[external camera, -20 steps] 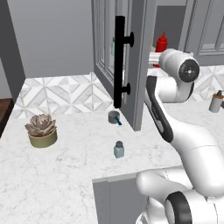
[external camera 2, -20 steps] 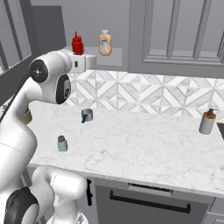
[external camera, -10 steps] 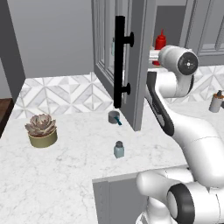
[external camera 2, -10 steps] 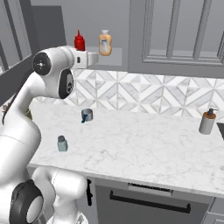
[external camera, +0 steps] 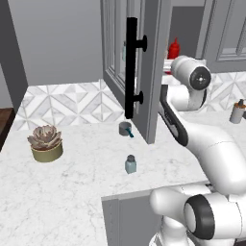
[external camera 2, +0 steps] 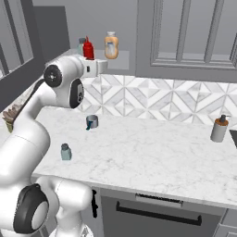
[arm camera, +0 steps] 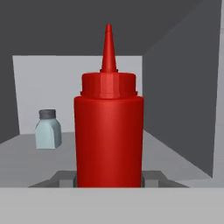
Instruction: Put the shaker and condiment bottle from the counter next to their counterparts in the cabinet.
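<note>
My gripper is shut on the red condiment bottle, with a dark fingertip on each side of its base. It holds the bottle upright inside the open cabinet; I cannot tell if the base touches the shelf. A pale blue-grey jar with a grey cap stands on the shelf behind and to the left. The right base view has the condiment bottle above my hand, next to an orange bottle. The shaker stands alone on the counter.
The cabinet door with its black bar handle hangs open just left of my arm. On the counter are a grey cup with a blue handle, a potted succulent at the left and a brown-topped bottle far right.
My hand has carried the condiment bottle a little deeper into the cabinet and slightly lower. The shaker and the cup on the counter have not moved.
</note>
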Tool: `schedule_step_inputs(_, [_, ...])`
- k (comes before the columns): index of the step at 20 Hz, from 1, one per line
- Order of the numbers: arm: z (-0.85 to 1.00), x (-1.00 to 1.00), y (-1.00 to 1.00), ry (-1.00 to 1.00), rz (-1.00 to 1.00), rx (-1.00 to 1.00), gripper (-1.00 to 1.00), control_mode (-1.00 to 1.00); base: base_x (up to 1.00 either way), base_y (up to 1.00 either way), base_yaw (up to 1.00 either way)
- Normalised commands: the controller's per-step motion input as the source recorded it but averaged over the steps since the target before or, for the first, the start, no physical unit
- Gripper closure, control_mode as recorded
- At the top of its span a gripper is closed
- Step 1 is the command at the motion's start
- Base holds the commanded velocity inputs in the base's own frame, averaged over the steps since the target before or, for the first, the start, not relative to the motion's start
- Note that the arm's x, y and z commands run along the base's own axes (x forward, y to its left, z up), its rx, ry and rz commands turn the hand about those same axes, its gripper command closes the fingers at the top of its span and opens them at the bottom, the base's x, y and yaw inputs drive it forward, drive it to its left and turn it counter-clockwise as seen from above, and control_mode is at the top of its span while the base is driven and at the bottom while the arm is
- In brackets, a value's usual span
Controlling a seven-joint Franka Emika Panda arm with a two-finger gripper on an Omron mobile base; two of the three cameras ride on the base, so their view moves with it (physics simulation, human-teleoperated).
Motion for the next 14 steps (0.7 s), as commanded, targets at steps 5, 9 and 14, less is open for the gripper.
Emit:
schedule_step_inputs(5, [0.0, 0.31, 0.0, 0.0, 0.0, 0.0, 1.0, -1.0, 0.0, 0.0, 0.0])
schedule_step_inputs(9, [0.0, 0.21, 0.0, 0.0, 0.0, 0.0, 1.0, -1.0, 0.0, 0.0, 0.0])
schedule_step_inputs(14, [-0.04, 0.13, 0.0, 0.0, 0.0, 0.0, 1.0, -1.0, 0.0, 0.0, 0.0])
